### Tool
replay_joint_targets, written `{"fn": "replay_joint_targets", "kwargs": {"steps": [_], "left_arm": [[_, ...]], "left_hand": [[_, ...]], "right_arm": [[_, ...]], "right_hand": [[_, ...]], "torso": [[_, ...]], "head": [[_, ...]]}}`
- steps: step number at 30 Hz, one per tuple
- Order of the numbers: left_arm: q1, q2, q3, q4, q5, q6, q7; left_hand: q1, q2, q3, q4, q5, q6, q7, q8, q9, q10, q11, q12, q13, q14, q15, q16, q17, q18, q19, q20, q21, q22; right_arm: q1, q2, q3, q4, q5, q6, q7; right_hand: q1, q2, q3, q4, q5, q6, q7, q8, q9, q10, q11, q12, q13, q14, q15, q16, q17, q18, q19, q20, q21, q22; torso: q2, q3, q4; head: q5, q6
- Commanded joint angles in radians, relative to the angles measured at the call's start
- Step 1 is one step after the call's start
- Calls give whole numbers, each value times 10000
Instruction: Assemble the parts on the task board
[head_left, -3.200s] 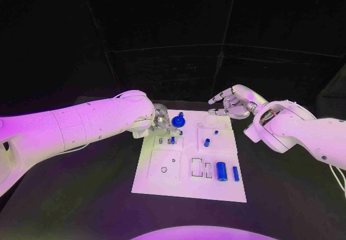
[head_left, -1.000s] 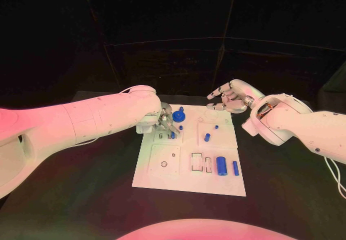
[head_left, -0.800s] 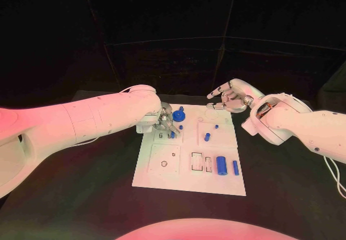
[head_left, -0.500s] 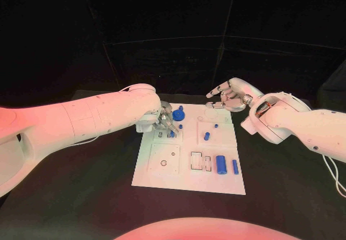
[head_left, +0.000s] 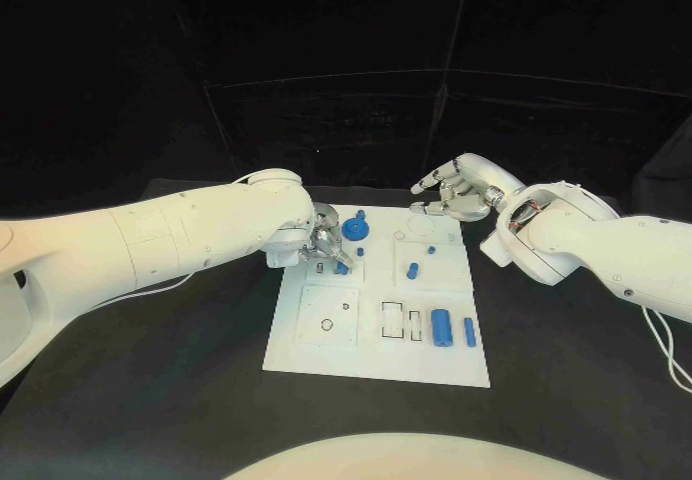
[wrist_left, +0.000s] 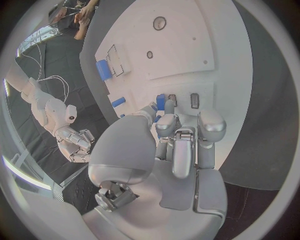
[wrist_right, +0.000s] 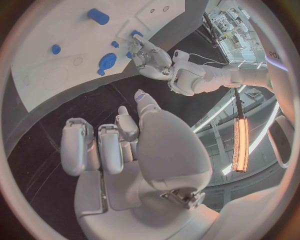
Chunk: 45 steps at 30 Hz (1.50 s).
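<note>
The white task board (head_left: 335, 350) lies in the middle of the black table. My left hand (head_left: 323, 243) hovers low over its far left part. Its thumb and a finger pinch a small blue part (wrist_left: 160, 102) beside two narrow slots (wrist_left: 194, 101); the same part (head_left: 342, 266) sits just below the fingers in the head view. A blue round part (head_left: 358, 233) stands close by on the board. My right hand (head_left: 454, 195) hangs above the board's far right corner, fingers apart and holding nothing.
Two small blue pegs (head_left: 413, 269) stand in the board's right half. A blue cylinder (head_left: 441, 326) and a thin blue bar (head_left: 469, 332) lie nearer me. The near left part has a small ring hole (head_left: 327, 324). Black table surrounds the board.
Both hands keep their places relative to the board. The left hand stays at the slots with the small blue part; only the camera has shifted a little.
</note>
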Motion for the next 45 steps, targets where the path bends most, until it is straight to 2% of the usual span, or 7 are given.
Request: {"fn": "replay_joint_targets", "kwargs": {"steps": [1, 7, 16, 18, 22, 33, 45], "left_arm": [[13, -138, 6, 171, 300, -836, 106], [-2, -423, 5, 488, 356, -1534, 103], [-144, -622, 1, 748, -40, -2067, 54], [-188, -636, 1, 763, -93, -2108, 40], [-300, -654, -1, 761, -195, -2180, 17], [-532, -666, -2, 780, -658, -2070, -37], [-585, -795, -2, 900, -713, -1846, -130]], "left_hand": [[-573, -386, 2600, -1836, -15, -62, 58, 176, 172, 63, 20, -84, -81, 1032, 53, 18, 2609, -101, -13, -2, 49, 43], [-889, -553, 3328, -2053, -4, -84, 15, 338, 347, 99, 13, -118, -162, 1034, 9, 23, 2617, -119, 12, 14, 78, 108], [-959, -601, 3506, -2117, -7, -89, 13, 385, 398, 105, 7, -143, -205, 1038, 3, 31, 2633, -127, 38, 9, 106, 158], [-959, -601, 3506, -2117, -7, -89, 13, 385, 398, 105, 7, -143, -205, 1038, 3, 31, 2633, -127, 38, 9, 106, 158], [-977, -616, 3556, -2136, -8, -89, 12, 400, 413, 115, 7, -139, -204, 1038, 2, 31, 2633, -129, 46, 8, 114, 172], [-996, -634, 3613, -2159, -9, -89, 12, 416, 431, 111, 5, -163, -241, 1038, 0, 31, 2633, -136, 66, 6, 135, 209], [-1029, -670, 3706, -2200, 6, -87, 11, 445, 460, 116, 1, -183, -275, 1038, -2, 31, 2633, -139, 76, 3, 148, 230]], "right_arm": [[20, -30, 5, 9, 47, 15, 65], [20, -77, 5, -7, 51, 6, 52], [20, -105, 5, -23, 53, 8, 39], [20, -108, 5, -26, 53, 8, 36], [20, -114, 5, -26, 53, 8, 34], [20, -114, 5, -40, 53, 39, 32], [20, -110, 5, -53, 53, 50, 33]], "right_hand": [[42, 85, 3, -40, 51, 47, 13, 34, -4, -39, 8, -46, -11, 529, -70, -67, 530, 167, -40, -8, -53, -13], [43, 85, 3, -40, 52, 47, 14, 34, -4, -40, 8, -46, -11, 529, -70, -67, 529, 167, -40, -8, -53, -13], [49, 90, 5, -42, 64, 46, 14, 35, -5, -42, 7, -51, -17, 528, -71, -72, 524, 166, -38, -9, -53, -11], [49, 90, 5, -42, 64, 46, 14, 35, -5, -42, 7, -51, -17, 528, -71, -72, 524, 166, -38, -9, -53, -11], [49, 90, 5, -42, 64, 46, 14, 35, -5, -42, 7, -51, -17, 528, -71, -72, 524, 166, -38, -9, -53, -11], [49, 90, 5, -42, 64, 46, 14, 35, -5, -42, 7, -51, -17, 528, -71, -72, 524, 166, -38, -9, -53, -11], [49, 90, 5, -42, 64, 46, 14, 35, -5, -42, 7, -51, -17, 528, -71, -72, 524, 166, -38, -9, -53, -11]], "torso": [[13, -1, 7], [-5, -3, 11], [-11, -7, 51], [-12, -16, 66], [-3, -8, 29], [8, -7, 17], [7, -4, 15]], "head": [[28, 4], [51, -29], [86, -63], [79, -68], [115, -77], [133, -102], [148, -122]]}}
